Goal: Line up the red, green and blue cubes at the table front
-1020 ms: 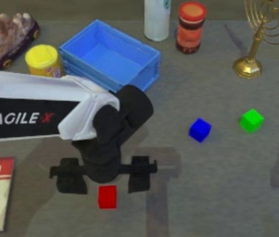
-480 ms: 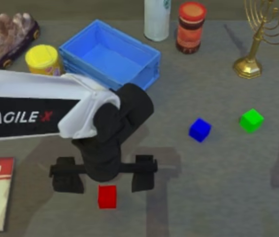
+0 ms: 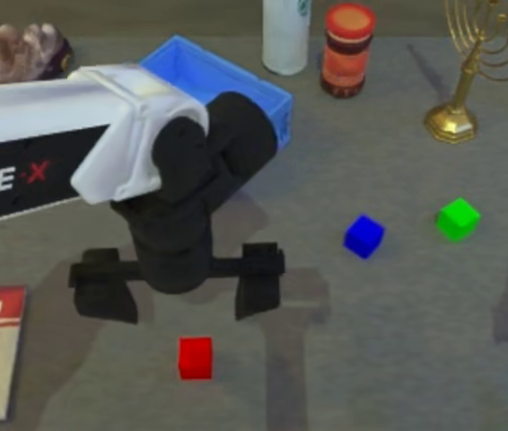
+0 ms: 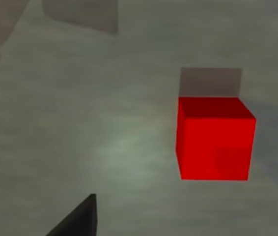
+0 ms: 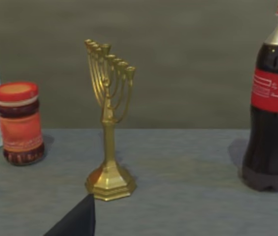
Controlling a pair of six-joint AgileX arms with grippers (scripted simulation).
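Showing one cube placed: red cube at lower centre beneath the spread, empty left hand; blue cube and green cube, centre right, remain unaligned.

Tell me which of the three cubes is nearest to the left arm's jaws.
The red cube. It sits alone just in front of the open left gripper, while the blue cube and green cube lie far toward the table's right.

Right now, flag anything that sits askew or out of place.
The blue cube and green cube look askew: they sit turned at an angle, while the red cube lies square. Nothing spilled or damaged.
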